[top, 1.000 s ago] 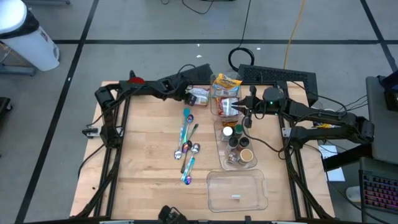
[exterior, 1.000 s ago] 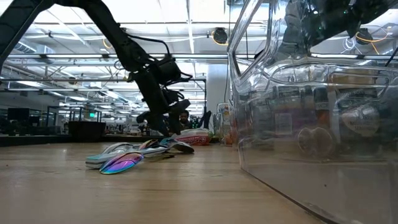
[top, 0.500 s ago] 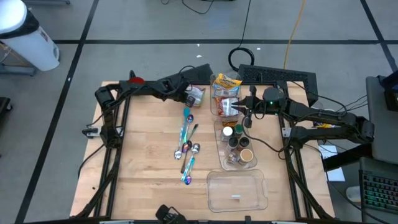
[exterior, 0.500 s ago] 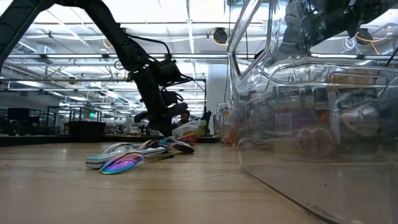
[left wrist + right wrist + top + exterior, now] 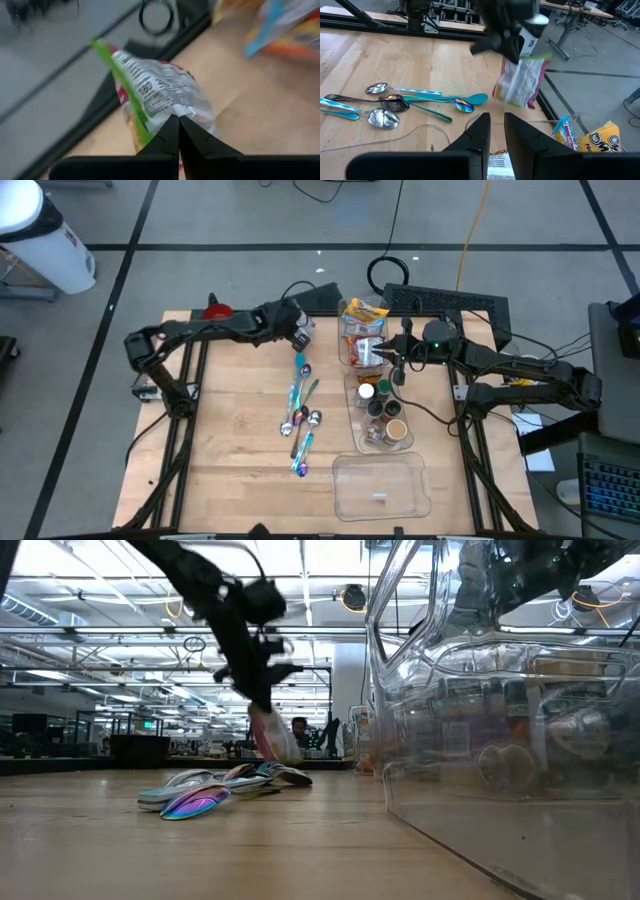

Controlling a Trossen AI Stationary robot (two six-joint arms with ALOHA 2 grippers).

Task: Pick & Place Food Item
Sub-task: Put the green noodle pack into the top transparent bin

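A crinkled white snack packet (image 5: 160, 87) with red print and a green edge hangs off the table at the far left of centre, in my left gripper (image 5: 178, 120), which is shut on it. The low view shows the packet (image 5: 272, 735) dangling under that gripper (image 5: 262, 705), above the spoons. From the right wrist view, the packet (image 5: 520, 82) is seen in the air near the table's far edge. My right gripper (image 5: 492, 122) waits over the clear bin (image 5: 362, 330) at the far right, its fingers a narrow gap apart and holding nothing. My left gripper pinches the packet's crumpled upper end (image 5: 176, 111) between its two fingertips. The fingers slant down at it from the table's left side. The packet hangs below them, tilted, clear of the table.
Several iridescent spoons (image 5: 303, 405) lie mid-table. The clear bin at the far right holds yellow and orange snack bags (image 5: 363, 313). A tray of spice jars (image 5: 383, 415) sits in front of it, and an empty clear container (image 5: 380, 485) stands at the near edge.
My left gripper has shut on the packet, then risen and drawn back toward the table's left, rolling a little. The packet, which lay on the table, is lifted clear and now hangs below the fingers.
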